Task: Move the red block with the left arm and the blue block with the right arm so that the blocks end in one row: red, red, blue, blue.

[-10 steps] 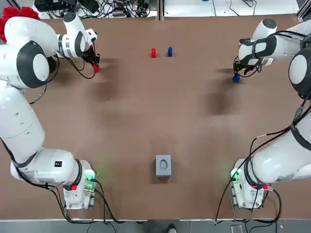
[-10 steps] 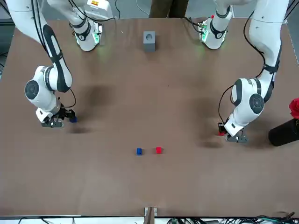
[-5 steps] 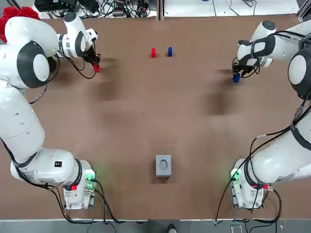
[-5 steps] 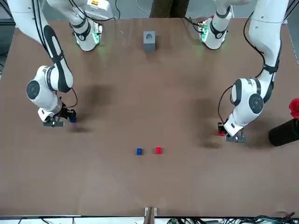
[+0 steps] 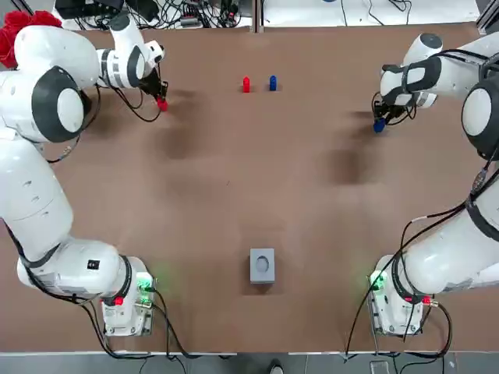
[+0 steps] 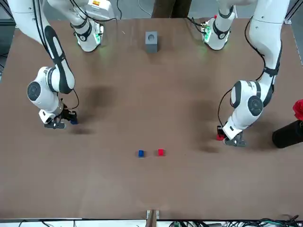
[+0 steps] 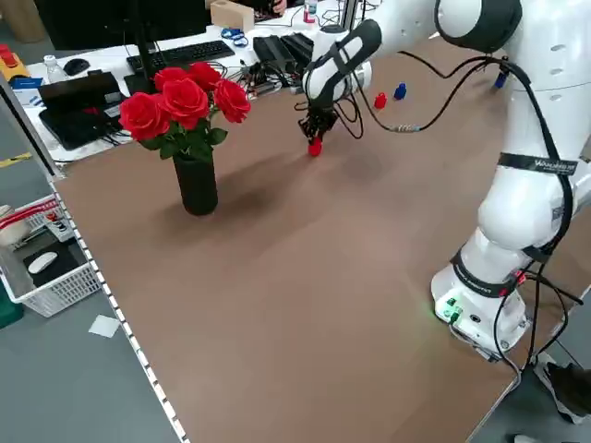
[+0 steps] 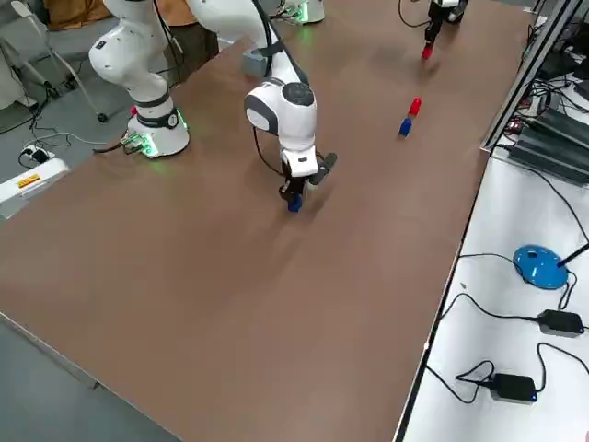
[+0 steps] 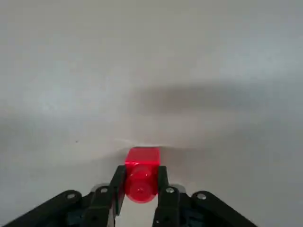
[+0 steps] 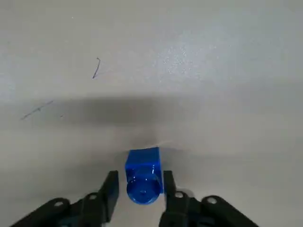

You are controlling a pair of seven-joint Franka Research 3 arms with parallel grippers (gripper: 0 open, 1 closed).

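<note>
Both arms are reached out to the far end of the table (image 5: 249, 179), each down on its own block. The left gripper (image 5: 160, 99) has its fingers (image 9: 116, 187) pressed against both sides of the red block (image 9: 141, 174), a firm pinch. The block sits right between the tips, low over the table, and I cannot tell whether it is touching the surface or just clear of it.

The right gripper (image 5: 380, 118) looks a step behind. Its fingers (image 10: 110, 187) straddle the blue block (image 10: 143, 176), which stands on the table between them. A sliver of table shows on one side of the block, so the jaws are a little open and not clamped yet.

The middle red block (image 5: 246, 84) and the middle blue block (image 5: 272, 82) stand just beside each other without touching. They are well inboard of both grippers, roughly between the two.

The step in hand looks to me like the pick: done on the left, about to close on the right. Next the right gripper needs to shut squarely on its block. Then each arm has to carry its block inward, towards the other arm. The left should set its red down on its own side of the middle red block, in line with the pair. The right should do the same on its own side of the middle blue block. Each approach wants to stop short enough that the fingers do not nudge the standing pair.
</note>
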